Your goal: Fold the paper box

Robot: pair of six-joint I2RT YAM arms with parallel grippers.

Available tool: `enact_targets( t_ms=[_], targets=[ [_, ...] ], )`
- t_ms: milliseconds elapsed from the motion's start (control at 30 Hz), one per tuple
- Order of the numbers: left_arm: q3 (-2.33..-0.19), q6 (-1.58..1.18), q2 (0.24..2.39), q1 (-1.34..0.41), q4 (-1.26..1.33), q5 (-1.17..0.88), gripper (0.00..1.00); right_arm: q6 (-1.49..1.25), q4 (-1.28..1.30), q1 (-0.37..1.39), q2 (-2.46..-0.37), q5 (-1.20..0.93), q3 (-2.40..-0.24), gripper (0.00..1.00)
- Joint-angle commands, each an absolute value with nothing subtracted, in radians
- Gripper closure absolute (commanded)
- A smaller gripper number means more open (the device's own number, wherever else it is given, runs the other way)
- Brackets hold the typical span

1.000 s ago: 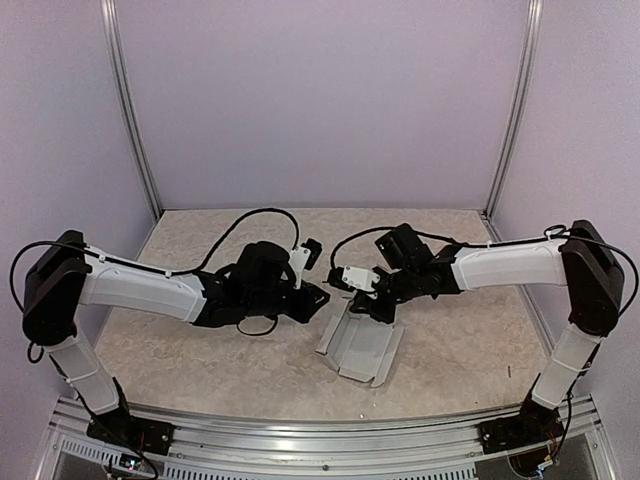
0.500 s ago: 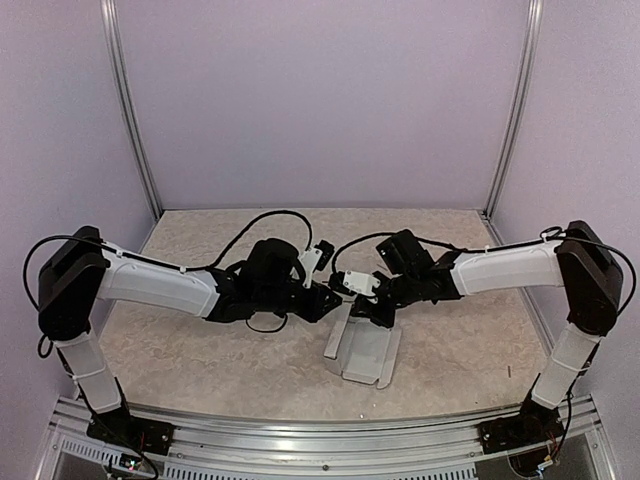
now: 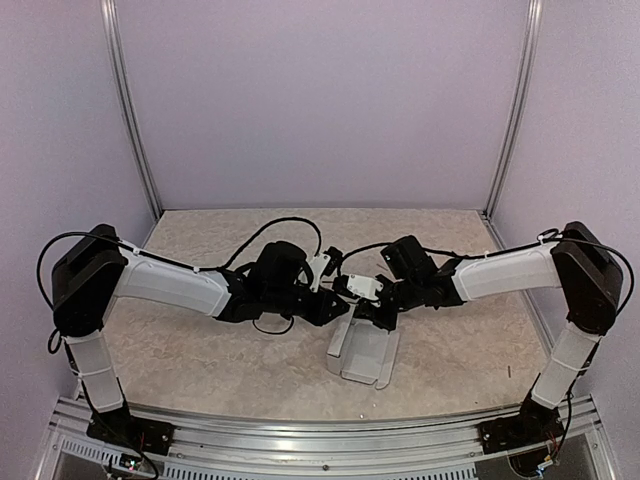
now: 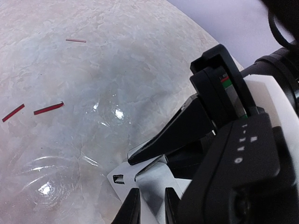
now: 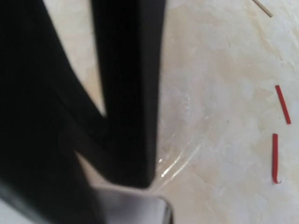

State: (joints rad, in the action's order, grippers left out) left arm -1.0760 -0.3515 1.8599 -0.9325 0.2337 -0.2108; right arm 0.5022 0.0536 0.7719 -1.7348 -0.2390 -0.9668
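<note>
The left gripper (image 4: 150, 198), at the bottom edge of its wrist view, has its fingers parted only narrowly, with pale card showing in the gap; whether they touch it I cannot tell. Just above it, the right gripper (image 4: 140, 158) has its dark tips drawn together on the upper edge of the paper box (image 3: 362, 356). The box lies partly folded at the lower centre of the top view, on the marbled table (image 3: 200, 350). Both arms crowd over its far end. Thin red scraps (image 4: 48, 108) lie well apart to the left.
</note>
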Motion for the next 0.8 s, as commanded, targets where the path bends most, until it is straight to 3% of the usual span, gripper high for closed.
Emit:
enact_targets(
  t_ms=[0,433,767],
  targets=[
    [-1.107,-0.376,1.879,-0.923,0.277,-0.246,0.81,0.529,0.039,0.767,-1.726,-0.222,-0.942,0.89],
    [-1.182,-0.418,1.967,-0.915,0.238,-0.161,0.81,0.534,0.016,0.767,-1.725,-0.228,-0.916,0.88],
    [-1.151,-0.414,1.934,-0.914,0.220,-0.149,0.83,0.510,0.122,0.706,-1.659,-0.228,-0.971,0.78]
  ],
)
